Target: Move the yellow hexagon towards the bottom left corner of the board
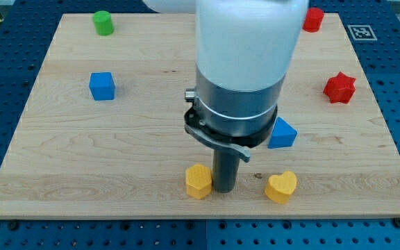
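The yellow hexagon (198, 181) lies near the board's bottom edge, a little left of centre. My tip (223, 189) stands right beside it, on its right side, touching or nearly touching it. The arm's white and grey body rises above the rod and hides the middle of the board.
A yellow heart (281, 187) lies right of my tip. A blue triangle (282, 133) shows partly behind the arm. A blue cube (102, 86) sits at the left, a green cylinder (103, 22) at top left, a red star (339, 87) at the right, and a red block (313, 19) at top right.
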Controlling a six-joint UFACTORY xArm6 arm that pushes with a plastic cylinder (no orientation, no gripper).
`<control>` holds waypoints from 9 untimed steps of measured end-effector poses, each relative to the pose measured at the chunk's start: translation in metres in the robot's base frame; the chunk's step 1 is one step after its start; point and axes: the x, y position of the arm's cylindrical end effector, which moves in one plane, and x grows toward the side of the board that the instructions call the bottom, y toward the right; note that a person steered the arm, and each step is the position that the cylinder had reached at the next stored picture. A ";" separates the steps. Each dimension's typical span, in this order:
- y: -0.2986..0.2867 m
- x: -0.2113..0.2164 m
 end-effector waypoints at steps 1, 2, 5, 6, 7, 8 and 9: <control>-0.014 0.000; -0.030 0.000; -0.087 0.000; -0.111 0.000; -0.135 0.000; -0.155 0.000; -0.169 0.000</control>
